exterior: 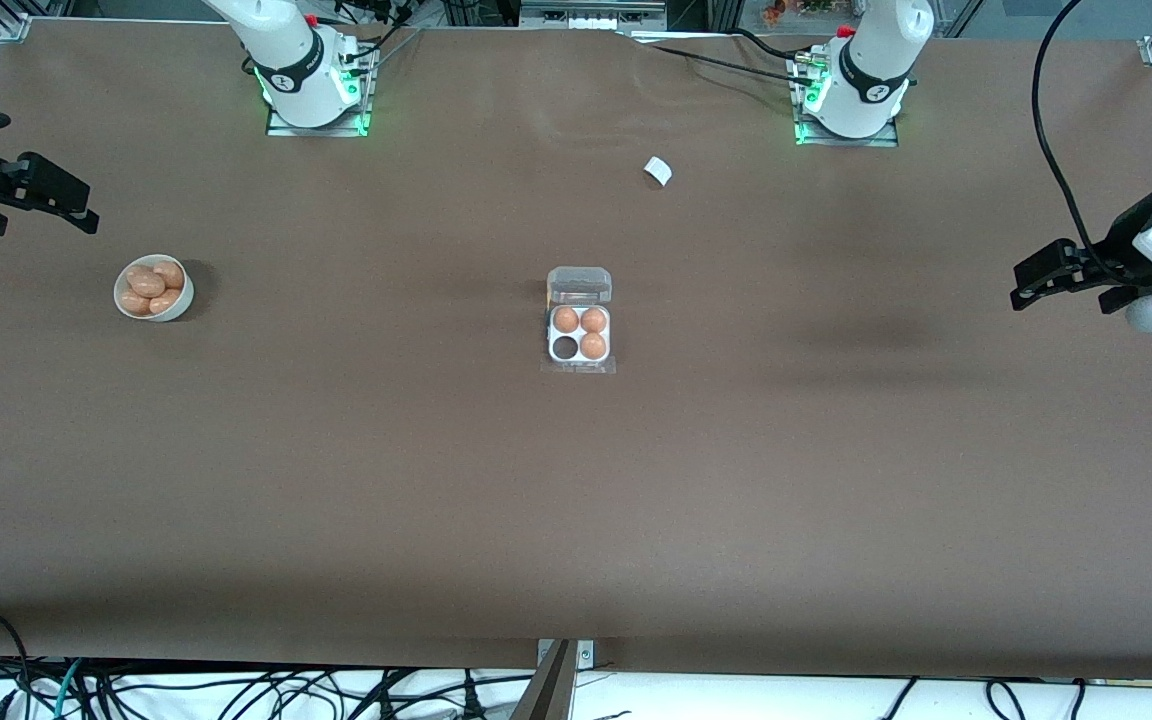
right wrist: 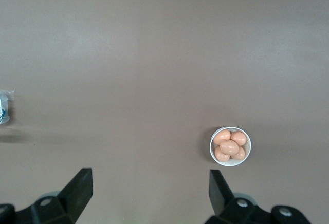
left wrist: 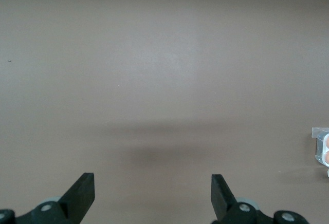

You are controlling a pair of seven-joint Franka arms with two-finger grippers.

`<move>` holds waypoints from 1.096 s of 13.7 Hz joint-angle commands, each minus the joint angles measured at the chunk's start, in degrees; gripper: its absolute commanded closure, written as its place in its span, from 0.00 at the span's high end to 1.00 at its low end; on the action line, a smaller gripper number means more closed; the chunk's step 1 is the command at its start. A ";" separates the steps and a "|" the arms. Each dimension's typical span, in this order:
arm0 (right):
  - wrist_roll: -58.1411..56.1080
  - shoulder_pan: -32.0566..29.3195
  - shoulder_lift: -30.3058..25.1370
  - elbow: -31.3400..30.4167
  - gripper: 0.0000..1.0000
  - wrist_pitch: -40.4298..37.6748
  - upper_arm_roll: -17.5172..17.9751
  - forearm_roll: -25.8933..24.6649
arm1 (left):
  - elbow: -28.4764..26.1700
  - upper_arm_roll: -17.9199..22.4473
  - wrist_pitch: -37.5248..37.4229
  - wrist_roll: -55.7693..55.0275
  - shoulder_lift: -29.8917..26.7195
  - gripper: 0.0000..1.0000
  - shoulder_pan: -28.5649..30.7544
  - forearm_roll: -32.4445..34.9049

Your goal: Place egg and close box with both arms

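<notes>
The box (exterior: 579, 357) sits mid-table, a white four-cell tray with its clear lid (exterior: 579, 285) open flat toward the arms' bases. Three orange-brown eggs fill its cells, one being an egg (exterior: 593, 346). One cell (exterior: 565, 347) is empty. More eggs (exterior: 147, 284) lie in a round white bowl (exterior: 179, 301) toward the right arm's end; the bowl also shows in the right wrist view (right wrist: 230, 161). My right gripper (exterior: 44, 220) (right wrist: 150, 180) is open and empty, up beside the bowl. My left gripper (exterior: 1056, 290) (left wrist: 152, 183) is open and empty at the left arm's end. The box's edge (left wrist: 321, 144) shows in the left wrist view.
A small white scrap (exterior: 657, 171) lies on the brown table (exterior: 576, 500) between the box and the arms' bases. Cables hang below the table's near edge.
</notes>
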 commanded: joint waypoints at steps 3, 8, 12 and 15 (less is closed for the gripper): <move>0.24 -0.77 -0.43 -0.55 1.00 -0.16 0.76 -0.75 | -0.12 0.01 -0.15 0.37 -0.29 1.00 0.16 -0.57; -0.37 -0.95 5.45 -0.38 1.00 -0.25 0.75 -2.14 | -0.12 0.01 -0.15 0.11 -0.29 1.00 0.07 -0.31; 0.06 -0.68 12.47 -0.29 1.00 -6.90 0.76 -7.24 | -0.12 -0.08 -0.15 0.02 -0.29 1.00 0.07 -0.22; -0.99 -0.60 18.18 -0.11 1.00 -9.29 0.84 -12.33 | -0.12 -0.08 -0.15 0.02 -0.29 1.00 0.07 -0.22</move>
